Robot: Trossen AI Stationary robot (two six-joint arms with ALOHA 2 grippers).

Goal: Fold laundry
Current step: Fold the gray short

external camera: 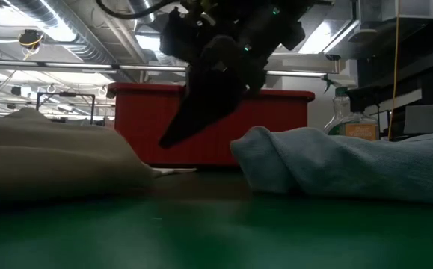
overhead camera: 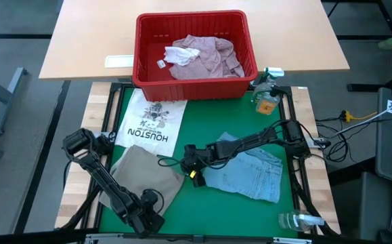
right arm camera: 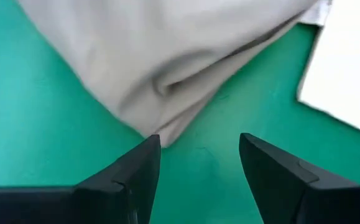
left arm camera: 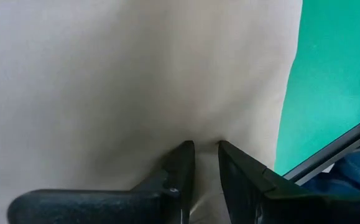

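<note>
A tan cloth point(overhead camera: 145, 173) lies spread on the green mat at the near left. My left gripper point(overhead camera: 156, 200) is down on its near right part, shut on a pinch of it point(left arm camera: 206, 146). Light blue jeans point(overhead camera: 250, 173) lie crumpled on the mat at the right. My right gripper point(overhead camera: 181, 163) hangs open between the two garments, just above the mat, its fingers point(right arm camera: 142, 162) standing at the tan cloth's edge point(right arm camera: 161, 134) without touching it. A pink shirt point(overhead camera: 206, 57) lies in the red basket. My left gripper pinches a small raised ridge of the tan cloth point(left arm camera: 206, 140) between its two fingers, near the cloth's near right edge. The fingers come from above, pointing steeply down. The cloth lies slack on the mat around them; one layer or several, I cannot tell.
The red basket point(overhead camera: 148, 81) stands at the mat's far edge. A white printed cloth point(overhead camera: 151, 125) lies flat at the far left of the mat. A spray bottle point(overhead camera: 267, 95) stands at the far right, and a clear bottle point(overhead camera: 297, 220) lies at the near right corner.
</note>
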